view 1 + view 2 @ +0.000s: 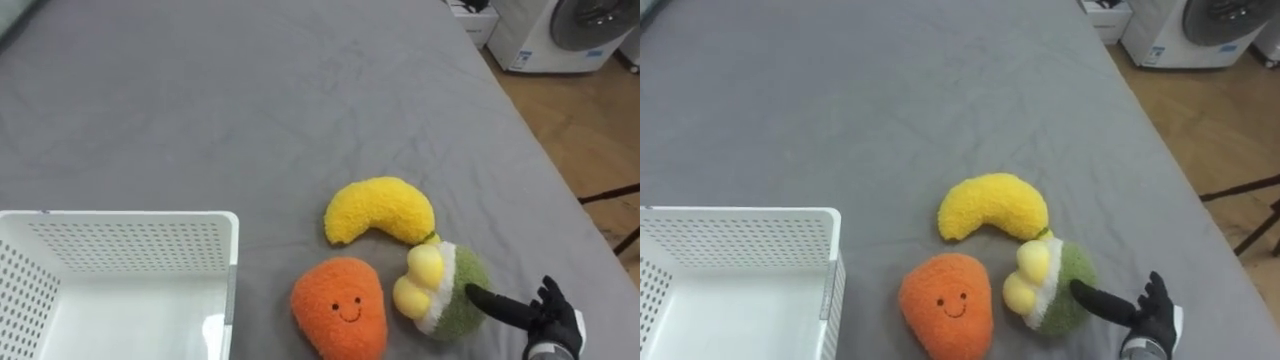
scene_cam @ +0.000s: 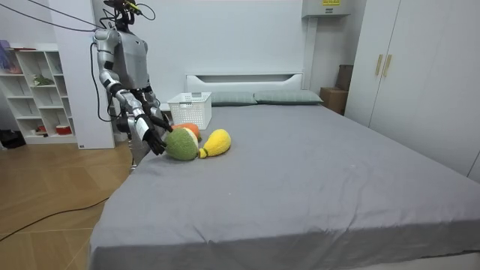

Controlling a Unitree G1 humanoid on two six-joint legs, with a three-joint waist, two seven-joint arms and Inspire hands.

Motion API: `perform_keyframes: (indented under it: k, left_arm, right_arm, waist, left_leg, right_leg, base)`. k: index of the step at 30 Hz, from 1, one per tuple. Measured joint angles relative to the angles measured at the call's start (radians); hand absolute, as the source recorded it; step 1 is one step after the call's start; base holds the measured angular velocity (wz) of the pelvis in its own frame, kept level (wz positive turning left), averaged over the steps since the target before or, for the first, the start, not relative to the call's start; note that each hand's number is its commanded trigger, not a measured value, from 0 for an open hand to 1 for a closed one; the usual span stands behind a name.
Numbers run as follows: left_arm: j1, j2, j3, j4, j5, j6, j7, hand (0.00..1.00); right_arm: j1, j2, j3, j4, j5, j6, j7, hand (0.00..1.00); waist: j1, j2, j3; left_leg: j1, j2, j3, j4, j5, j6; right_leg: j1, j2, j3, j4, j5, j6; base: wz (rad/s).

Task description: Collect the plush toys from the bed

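Right hand lower right, fingers straight and spread, one touching green toy; orange toy and banana toy just beside; white basket lower left on bed.

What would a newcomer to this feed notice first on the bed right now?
Three bright plush toys cluster on the grey bed: a yellow banana, an orange toy with a smiling face below it, and a green toy at their right. The right hand, at the lower right, touches the green toy with a straight finger. A white basket stands at lower left.
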Motion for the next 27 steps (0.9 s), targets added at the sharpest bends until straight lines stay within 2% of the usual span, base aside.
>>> perform_keyframes:
  k: [12, 20, 27]
  left_arm:
    - [-0.002, -0.004, -0.001, 0.001, 0.02, 0.0, 0.01, 0.0]
    - [0.001, -0.004, -0.002, -0.006, 0.053, 0.0, 0.011, 0.0]
    - [0.001, -0.004, 0.002, -0.007, 0.064, 0.005, 0.009, 0.0]
  right_arm:
    - [0.002, 0.0, 0.035, -0.112, -0.048, -0.001, 0.022, 0.0]
    - [0.002, 0.0, 0.039, -0.112, -0.124, -0.002, 0.024, 0.0]
    - [0.012, 0.0, 0.04, -0.079, -0.127, -0.001, 0.048, 0.0]
  waist:
    - [0.014, -0.006, -0.0014]
    - [0.024, -0.009, 0.0003]
    - [0.023, -0.017, 0.0022]
  left_leg:
    - [0.0, -0.001, 0.0, 0.002, 0.0, 0.0]
    - [-0.007, -0.001, -0.005, 0.001, 0.0, 0.0]
    - [-0.002, -0.002, -0.017, 0.006, 0.0, 0.0]
  right_leg:
    - [0.0, 0.0, 0.0, -0.001, 0.001, -0.001]
    - [0.005, -0.001, -0.003, -0.001, 0.001, -0.001]
    - [0.014, -0.003, -0.007, -0.007, 0.0, -0.001]
  base:
    - [0.0]
    - [0.0]
    - [0.04]
